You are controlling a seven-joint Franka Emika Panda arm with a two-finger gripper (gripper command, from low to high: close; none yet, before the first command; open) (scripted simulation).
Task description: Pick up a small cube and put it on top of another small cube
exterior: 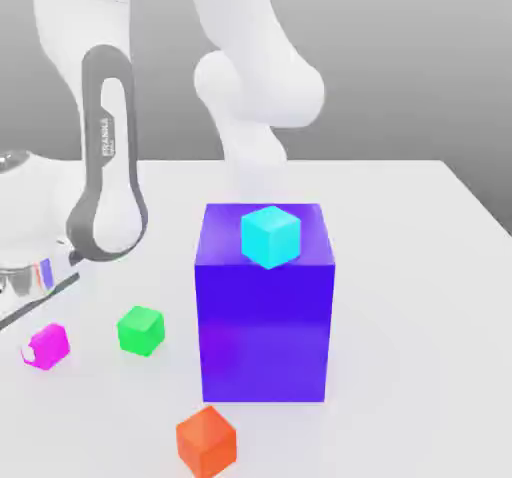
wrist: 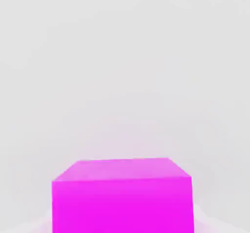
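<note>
The small cube (exterior: 47,346) is glossy magenta and sits on the white table at the exterior view's left, near the front. My gripper (exterior: 40,311) comes down onto it from the left edge, under the white arm, and is shut on it. In the hand view the small cube (wrist: 122,198) is very close, right under the hand, with bare white table beyond it. The cube rests on the table, upright.
A green cube (exterior: 140,329) lies just right of the magenta one. An orange cube (exterior: 206,441) sits near the front edge. A big blue-purple block (exterior: 265,316) stands mid-table with a cyan cube (exterior: 270,236) on its top. The arm's base rises behind.
</note>
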